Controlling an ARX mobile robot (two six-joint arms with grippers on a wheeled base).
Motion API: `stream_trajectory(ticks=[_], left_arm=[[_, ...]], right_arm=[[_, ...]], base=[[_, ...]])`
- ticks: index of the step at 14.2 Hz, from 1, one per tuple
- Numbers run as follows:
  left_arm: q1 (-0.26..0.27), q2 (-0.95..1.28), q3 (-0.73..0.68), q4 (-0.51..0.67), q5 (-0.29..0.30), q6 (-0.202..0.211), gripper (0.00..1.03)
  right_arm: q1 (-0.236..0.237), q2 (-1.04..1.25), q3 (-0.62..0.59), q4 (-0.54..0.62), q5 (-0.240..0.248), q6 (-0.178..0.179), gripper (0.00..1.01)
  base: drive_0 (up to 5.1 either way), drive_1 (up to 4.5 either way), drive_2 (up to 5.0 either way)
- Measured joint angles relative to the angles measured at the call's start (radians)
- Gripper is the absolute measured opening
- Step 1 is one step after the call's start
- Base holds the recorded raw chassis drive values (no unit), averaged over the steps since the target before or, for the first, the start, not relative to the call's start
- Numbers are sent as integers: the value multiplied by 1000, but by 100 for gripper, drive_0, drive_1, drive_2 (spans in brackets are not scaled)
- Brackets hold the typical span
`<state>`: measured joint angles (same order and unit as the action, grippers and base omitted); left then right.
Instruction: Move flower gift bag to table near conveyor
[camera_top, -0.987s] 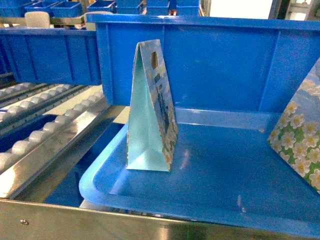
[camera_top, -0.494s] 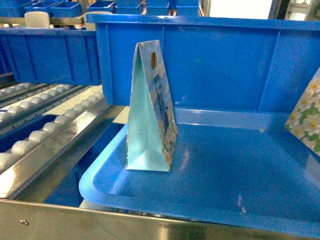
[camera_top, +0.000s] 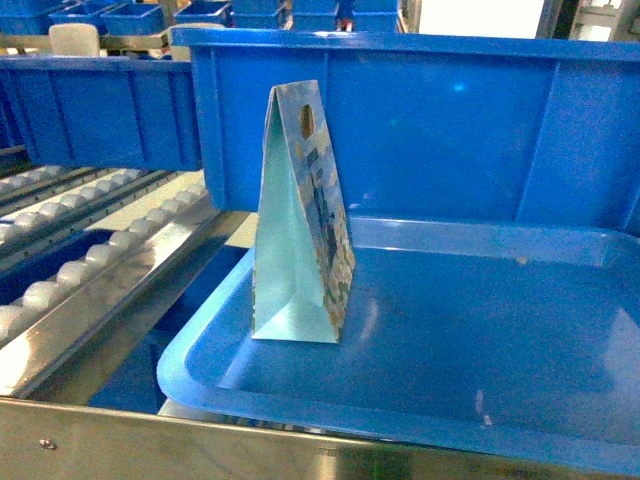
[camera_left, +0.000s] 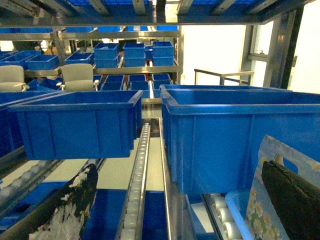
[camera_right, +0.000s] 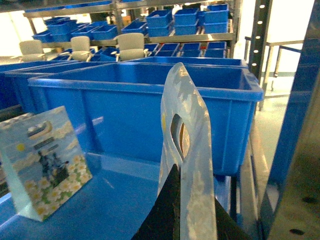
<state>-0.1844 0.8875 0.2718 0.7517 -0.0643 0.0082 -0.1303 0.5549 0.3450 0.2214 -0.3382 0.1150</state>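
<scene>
My right gripper is shut on the flower gift bag, which shows edge-on between the dark fingers with its cut-out handle uppermost. Neither this bag nor either gripper appears in the head view. A second gift bag with a daisy print stands upright on the blue tray; the right wrist view has it at the left. My left gripper is open above the conveyor, its right finger just in front of that standing bag. The table is out of view.
Large blue bins stand right behind the tray, with another on the left track. Roller tracks run along the left. A steel rail crosses the near edge. Shelves of blue bins fill the background.
The flower bag at the head view's right edge has slid off to the right and out of that view. The standing bag has not moved.
</scene>
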Motion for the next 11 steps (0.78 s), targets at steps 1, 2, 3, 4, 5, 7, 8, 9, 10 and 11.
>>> stream_trajectory(ticks=[1, 2, 3, 4, 5, 7, 8, 9, 10, 11], left_arm=[[0, 0, 0, 0, 0, 0, 98], [0, 0, 0, 0, 0, 0, 98], [0, 0, 0, 0, 0, 0, 98], [0, 0, 0, 0, 0, 0, 98], [0, 0, 0, 0, 0, 0, 98], [0, 0, 0, 0, 0, 0, 98], [0, 0, 0, 0, 0, 0, 98], [0, 0, 0, 0, 0, 0, 98], [0, 0, 0, -1, 0, 0, 98], [0, 0, 0, 3, 0, 0, 98]], right_arm=[[0, -47, -13, -40, -26, -3, 2], [-1, -108, -29, -96, -38, -11, 2], [-1, -166, -42, -153, -45, -19, 2], [-9, -217, -54, -204, -46, -26, 2], [-27, -255, -67, -227, -49, -31, 2], [-102, -275, -86, -141, -49, -38, 2], [-129, -274, -97, -101, -37, -41, 2], [-134, -273, -101, -82, -5, -41, 2], [-135, -273, -101, -82, -5, -41, 2], [-135, -273, -101, -82, -6, -41, 2]], base=[[0, 0, 0], [0, 0, 0], [0, 0, 0], [0, 0, 0], [0, 0, 0], [0, 0, 0], [0, 0, 0], [0, 0, 0], [0, 0, 0], [0, 0, 0]])
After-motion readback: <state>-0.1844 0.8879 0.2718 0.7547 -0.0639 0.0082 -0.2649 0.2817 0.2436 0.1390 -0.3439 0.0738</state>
